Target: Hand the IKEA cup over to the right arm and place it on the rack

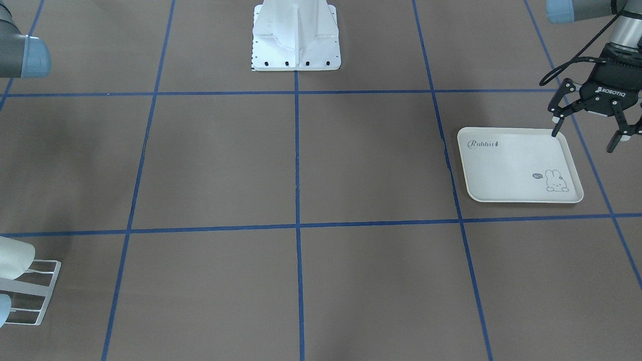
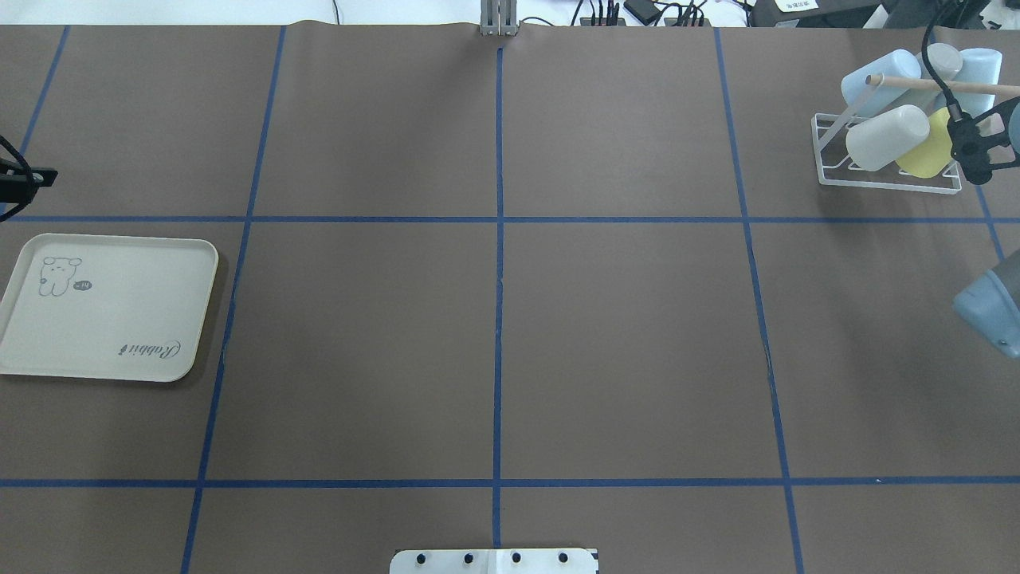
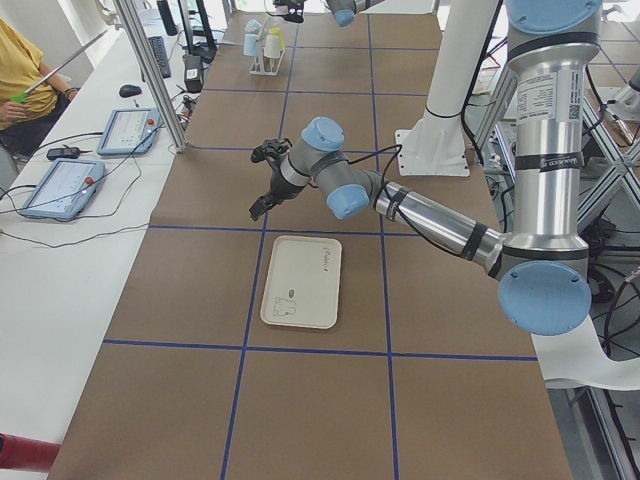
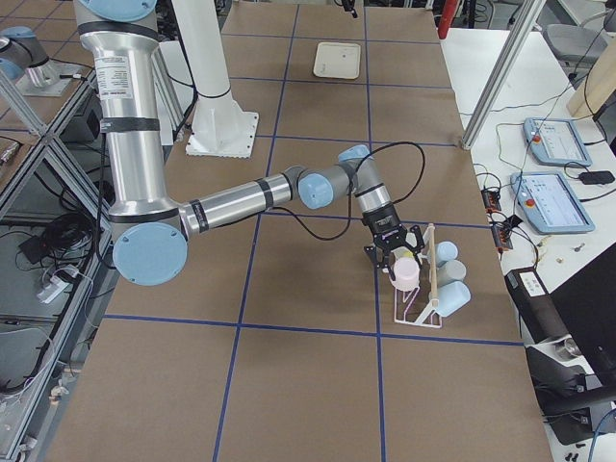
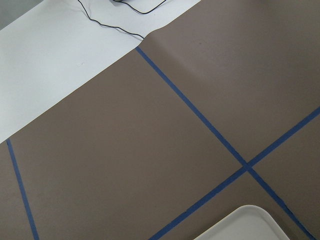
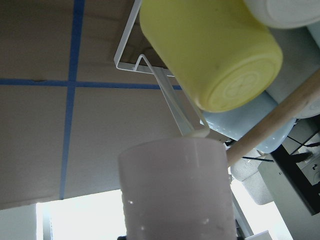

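The IKEA cup, pale pinkish white, is held tilted at the white wire rack at the table's far right. In the right wrist view the cup fills the lower middle, one end against a rack wire. My right gripper hangs just right of the rack with its fingers partly closed, gripping the cup. From the right-end view the right gripper sits directly above the cup. My left gripper is open and empty over the tray's corner.
A yellow cup, pale blue cups and a wooden dowel share the rack. The cream rabbit-print tray lies bare at the left. The robot's white base stands mid-table. A person sits beside the table.
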`<move>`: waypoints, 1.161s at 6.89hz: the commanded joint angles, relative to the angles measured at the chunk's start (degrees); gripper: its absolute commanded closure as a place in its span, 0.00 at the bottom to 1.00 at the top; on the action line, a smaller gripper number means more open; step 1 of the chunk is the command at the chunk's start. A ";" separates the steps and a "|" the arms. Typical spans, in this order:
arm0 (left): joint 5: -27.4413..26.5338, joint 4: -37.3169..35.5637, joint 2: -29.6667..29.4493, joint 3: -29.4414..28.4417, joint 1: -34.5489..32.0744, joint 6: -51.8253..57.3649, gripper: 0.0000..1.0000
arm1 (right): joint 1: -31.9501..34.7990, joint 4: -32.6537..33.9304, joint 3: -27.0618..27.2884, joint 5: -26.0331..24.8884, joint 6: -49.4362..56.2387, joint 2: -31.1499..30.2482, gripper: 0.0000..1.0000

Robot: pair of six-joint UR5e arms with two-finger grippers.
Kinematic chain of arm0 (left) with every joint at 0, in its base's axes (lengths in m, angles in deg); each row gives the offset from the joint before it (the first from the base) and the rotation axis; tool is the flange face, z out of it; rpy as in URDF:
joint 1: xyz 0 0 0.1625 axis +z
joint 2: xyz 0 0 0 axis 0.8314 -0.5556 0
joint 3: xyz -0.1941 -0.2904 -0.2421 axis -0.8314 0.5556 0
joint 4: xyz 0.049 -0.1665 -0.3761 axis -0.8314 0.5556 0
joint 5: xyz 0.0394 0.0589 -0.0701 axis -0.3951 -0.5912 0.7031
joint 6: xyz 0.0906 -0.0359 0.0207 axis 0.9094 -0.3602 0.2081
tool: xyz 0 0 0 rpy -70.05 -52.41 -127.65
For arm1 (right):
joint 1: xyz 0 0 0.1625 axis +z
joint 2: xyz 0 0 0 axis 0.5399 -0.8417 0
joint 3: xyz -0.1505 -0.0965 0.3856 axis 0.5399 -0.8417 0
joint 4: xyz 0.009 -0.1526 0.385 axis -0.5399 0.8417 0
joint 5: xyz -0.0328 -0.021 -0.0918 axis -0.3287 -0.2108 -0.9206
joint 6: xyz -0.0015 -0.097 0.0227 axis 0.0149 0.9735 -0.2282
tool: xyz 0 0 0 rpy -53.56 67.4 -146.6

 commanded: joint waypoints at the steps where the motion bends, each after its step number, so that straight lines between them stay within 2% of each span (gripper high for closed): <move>1: 0.00 0.03 -0.02 0.00 0.02 -0.07 0.00 | 0.23 -0.22 -1.08 -0.10 0.03 0.61 0.78; 3: 0.00 0.03 -0.02 0.08 0.02 -0.16 0.00 | 0.50 -0.31 -3.52 -0.10 0.12 2.63 0.78; 6: 0.00 0.03 -0.02 0.00 0.02 -0.07 0.00 | 0.67 -4.69 -7.31 -0.19 0.03 3.08 0.78; 7: 0.00 0.03 -0.02 0.00 0.02 -0.16 0.00 | 0.67 -4.70 -7.32 -0.19 -0.06 3.17 0.77; 8: 0.00 0.03 -0.02 -0.09 0.02 -0.07 0.00 | 0.59 -4.79 -7.49 -0.19 -0.14 3.17 0.71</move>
